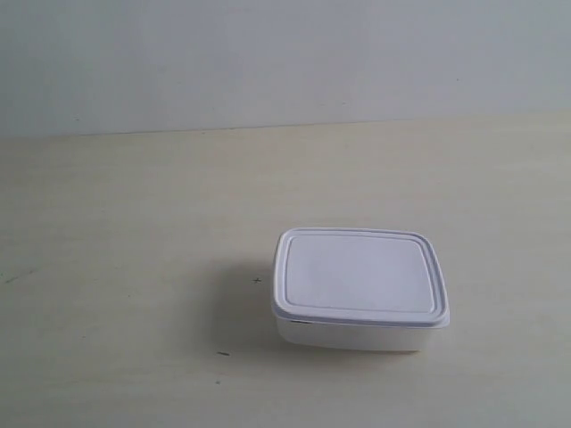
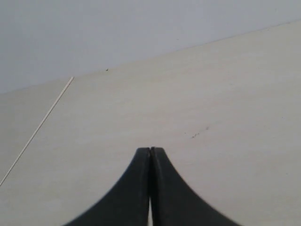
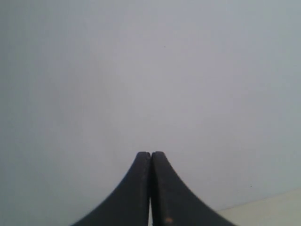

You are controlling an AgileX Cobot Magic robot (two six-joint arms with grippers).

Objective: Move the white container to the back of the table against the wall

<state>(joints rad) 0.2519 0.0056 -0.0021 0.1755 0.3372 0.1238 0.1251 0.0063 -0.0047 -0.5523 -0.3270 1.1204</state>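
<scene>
The white container [image 1: 359,290] rests on the table [image 1: 134,267] toward the front right of the exterior view, its rimmed lid on, well short of the wall [image 1: 268,53]. Neither arm shows in the exterior view. My left gripper [image 2: 150,149] is shut with nothing in it, its black fingertips pressed together over bare table [image 2: 211,94]; the container is out of that view. My right gripper [image 3: 150,153] is likewise shut and empty, facing the plain wall [image 3: 141,70] with a sliver of table [image 3: 273,209] at one corner.
A few tiny dark specks [image 1: 223,354] mark the table near the container. In the left wrist view a thin pale seam line [image 2: 37,129] runs across the table toward the wall [image 2: 117,28], with small dark marks [image 2: 200,132] nearby.
</scene>
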